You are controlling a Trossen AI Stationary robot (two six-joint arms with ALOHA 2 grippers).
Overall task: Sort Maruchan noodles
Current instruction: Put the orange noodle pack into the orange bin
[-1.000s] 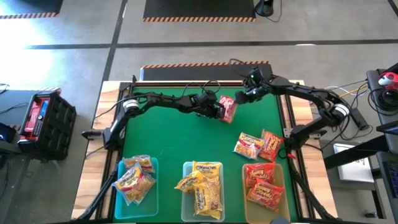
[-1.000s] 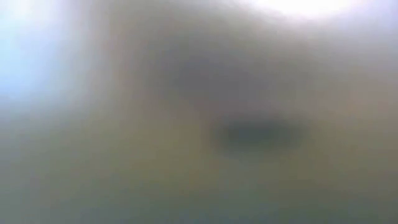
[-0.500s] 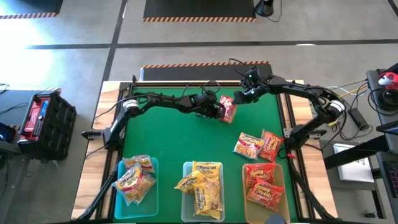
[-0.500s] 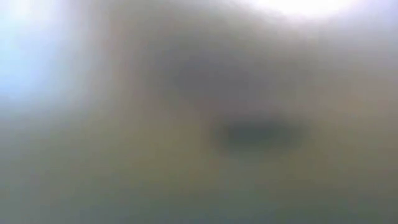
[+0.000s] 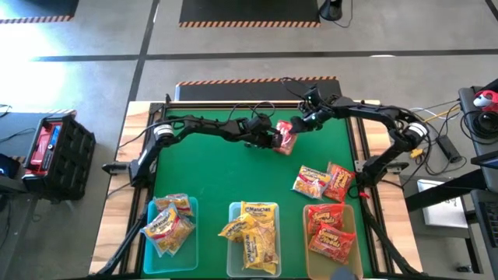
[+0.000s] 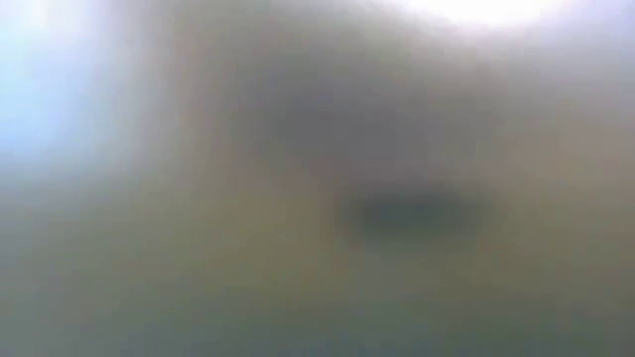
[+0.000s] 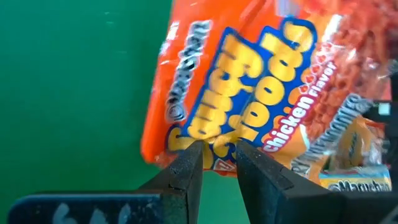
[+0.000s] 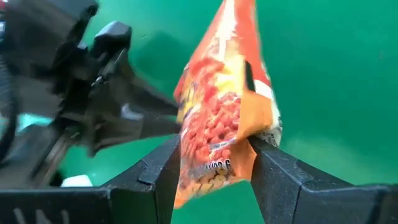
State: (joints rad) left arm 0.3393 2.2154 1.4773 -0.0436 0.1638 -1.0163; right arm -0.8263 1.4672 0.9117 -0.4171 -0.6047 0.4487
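Note:
A red-orange Maruchan noodles packet [image 5: 286,138] hangs above the middle of the green mat, far half. My left gripper [image 5: 275,140] reaches in from the table's left and is shut on it. My right gripper [image 5: 296,127] comes from the far right, open, with the packet's free end [image 8: 217,149] between its two fingers. A yellow-and-white packet and a red one [image 5: 311,183] [image 5: 339,183] lie flat on the mat at the near right. The low view is a blur and shows nothing. My left gripper pinches the packet's edge [image 7: 214,148] between its two fingers, beside the blue-and-yellow print. The fingers slant down from the table's left. The packet stands on edge, lifted clear of the mat. My right gripper's fingers [image 8: 165,171] flank the packet's end; whether they touch it I cannot tell.
Three translucent bins stand along the near edge: the left one [image 5: 149,233] with orange-yellow packets, the middle one [image 5: 232,241] with yellow ones, the right one [image 5: 352,233] with red ones. Bare green mat lies between the arms and the bins.
My right gripper has come down and toward the table's left, up to the packet held by my left gripper, its jaws as wide as before. The packet and my left gripper have stayed where they were.

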